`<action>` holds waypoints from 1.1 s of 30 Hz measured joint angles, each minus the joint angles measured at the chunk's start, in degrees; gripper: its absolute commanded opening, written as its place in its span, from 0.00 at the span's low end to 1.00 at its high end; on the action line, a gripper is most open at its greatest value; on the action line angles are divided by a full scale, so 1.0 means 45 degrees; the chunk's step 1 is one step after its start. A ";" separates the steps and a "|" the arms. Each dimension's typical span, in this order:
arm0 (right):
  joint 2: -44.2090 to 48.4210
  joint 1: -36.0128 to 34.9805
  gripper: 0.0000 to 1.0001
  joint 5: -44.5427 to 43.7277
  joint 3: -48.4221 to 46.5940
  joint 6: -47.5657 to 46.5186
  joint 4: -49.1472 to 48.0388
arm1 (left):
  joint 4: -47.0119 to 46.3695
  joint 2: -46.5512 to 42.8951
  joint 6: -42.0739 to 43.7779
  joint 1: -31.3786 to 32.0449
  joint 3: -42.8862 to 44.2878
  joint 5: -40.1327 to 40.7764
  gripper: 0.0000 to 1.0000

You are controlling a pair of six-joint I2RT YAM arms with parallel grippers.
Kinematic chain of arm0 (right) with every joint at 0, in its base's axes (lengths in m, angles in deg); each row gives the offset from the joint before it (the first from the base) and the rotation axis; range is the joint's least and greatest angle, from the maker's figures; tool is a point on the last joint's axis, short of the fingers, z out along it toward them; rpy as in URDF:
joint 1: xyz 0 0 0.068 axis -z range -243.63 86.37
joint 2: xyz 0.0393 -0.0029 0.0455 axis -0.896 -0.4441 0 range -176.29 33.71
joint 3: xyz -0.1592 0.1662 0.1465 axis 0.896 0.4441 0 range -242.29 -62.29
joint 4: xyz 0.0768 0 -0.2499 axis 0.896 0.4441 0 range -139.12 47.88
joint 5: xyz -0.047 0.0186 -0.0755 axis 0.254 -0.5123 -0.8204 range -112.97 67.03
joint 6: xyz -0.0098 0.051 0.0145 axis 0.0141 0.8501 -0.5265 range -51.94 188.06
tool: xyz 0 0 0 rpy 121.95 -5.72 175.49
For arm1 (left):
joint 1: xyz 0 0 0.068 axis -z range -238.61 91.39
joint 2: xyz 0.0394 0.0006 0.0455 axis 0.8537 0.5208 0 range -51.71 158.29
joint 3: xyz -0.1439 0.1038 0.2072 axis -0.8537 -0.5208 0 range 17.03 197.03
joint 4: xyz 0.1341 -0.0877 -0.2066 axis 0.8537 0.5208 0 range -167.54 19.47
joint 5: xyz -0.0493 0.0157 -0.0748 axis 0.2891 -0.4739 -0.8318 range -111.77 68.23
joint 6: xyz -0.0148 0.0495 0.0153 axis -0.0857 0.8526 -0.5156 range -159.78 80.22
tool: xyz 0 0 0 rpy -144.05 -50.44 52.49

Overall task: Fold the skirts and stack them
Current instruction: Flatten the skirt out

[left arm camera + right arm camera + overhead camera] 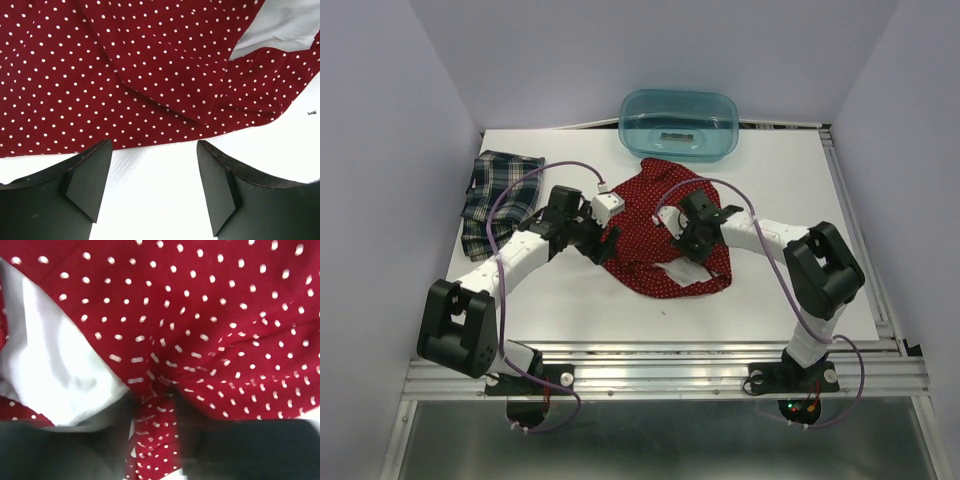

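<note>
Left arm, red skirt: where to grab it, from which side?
Grip the red skirt at its flat edge just ahead of the open left fingers. Come in low from the table side, the skirt's left: that edge lies smooth, with nothing in front, so one finger could probably slide under.

The dotted skirt (655, 215) lies in the middle of the tabletop (570, 300), just before the tub (680, 125) at the far edge. The plaid skirt (495, 195) lies toward the far left corner, apart from the dotted one. The left end effector (153, 145) is over bare tabletop just beside the dotted skirt's left edge, with nothing between its fingers. The right end effector (152, 437) is on that skirt's right part, with a fold of cloth between its fingers.
</note>
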 measured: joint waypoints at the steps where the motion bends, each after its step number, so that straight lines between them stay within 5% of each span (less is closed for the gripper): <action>1: -0.0049 -0.0029 0.07 -0.0136 0.0000 0.0087 0.0000 | 0.0000 0.0000 0.0029 -0.0005 0.0000 0.0005 0.79; 2: -0.0049 -0.0029 0.01 -0.0189 0.0000 0.0063 -0.0019 | 0.0005 0.0000 0.0063 -0.0019 0.0000 0.0010 0.79; 10: 0.0724 0.0277 0.01 -0.1559 -0.1350 0.1098 0.0024 | 0.0345 -0.0175 0.1326 0.0185 0.0000 0.0355 0.79; 18: 0.3366 0.2506 0.01 -0.2161 -0.2720 0.3361 -0.0481 | 0.0597 -0.1122 0.4002 0.2812 0.0010 0.1239 0.67; 26: 0.3512 0.2599 0.01 -0.2832 -0.0821 0.4945 -0.0437 | 0.0384 0.1545 0.4391 0.5440 0.1020 0.2176 0.61; 33: 0.3536 0.2603 0.01 -0.3405 0.0442 0.5236 -0.0301 | 0.0049 0.2919 0.3740 0.5974 0.1477 0.2443 0.50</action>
